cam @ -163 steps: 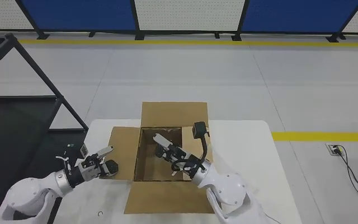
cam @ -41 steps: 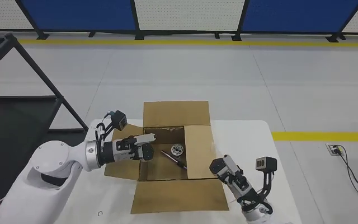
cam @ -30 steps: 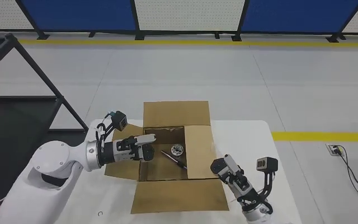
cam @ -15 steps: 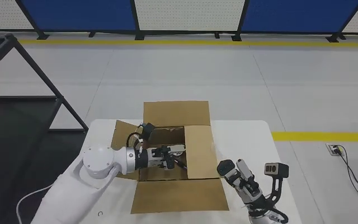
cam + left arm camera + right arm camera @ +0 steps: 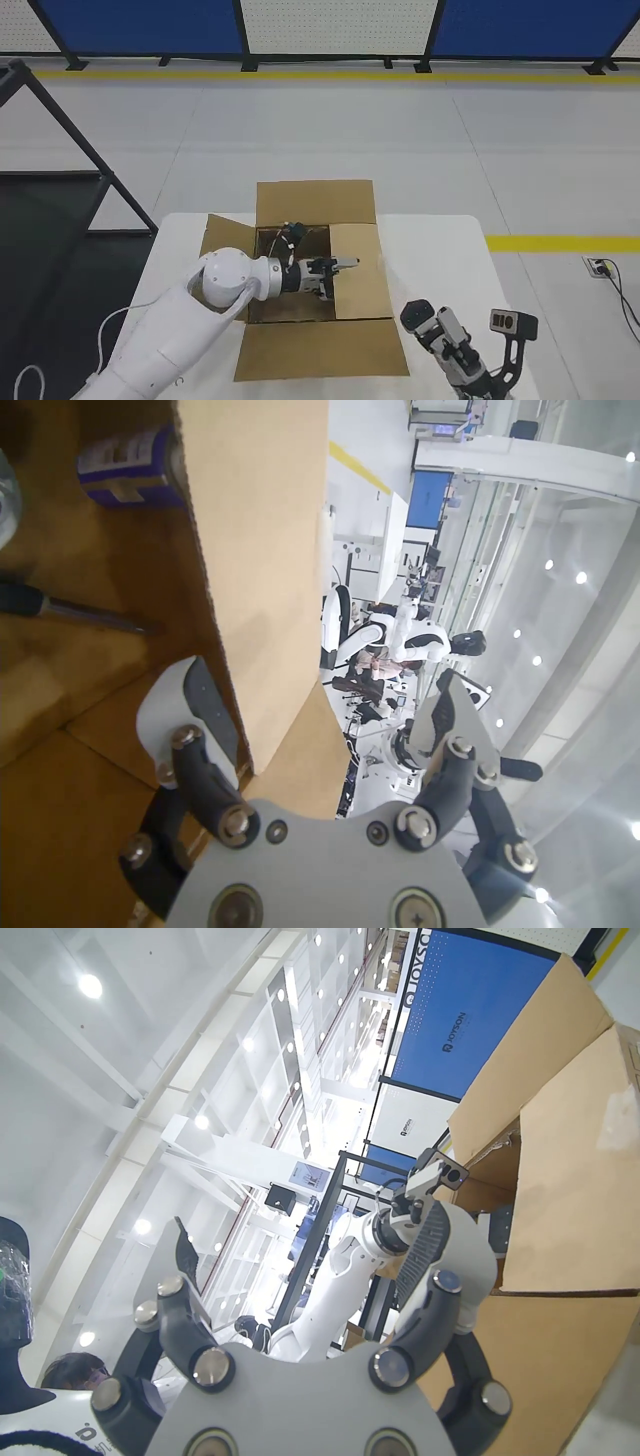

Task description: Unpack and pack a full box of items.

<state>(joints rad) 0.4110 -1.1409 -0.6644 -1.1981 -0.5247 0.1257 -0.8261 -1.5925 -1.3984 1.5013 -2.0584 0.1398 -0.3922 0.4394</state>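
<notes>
Left wrist view: left tool (image 5: 322,689) spread wide, straddling the box flap (image 5: 260,550), clamping nothing.

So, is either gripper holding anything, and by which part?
Nothing is gripped: left gripper straddles the box flap, jaws open; right gripper is open, empty.

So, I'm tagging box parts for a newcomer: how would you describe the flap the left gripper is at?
Start at the cardboard box in the middle of the white table. Of its four flaps, take the flap on the robot's right. It alone has the left gripper at its edge, open jaws astride the cardboard.
</notes>
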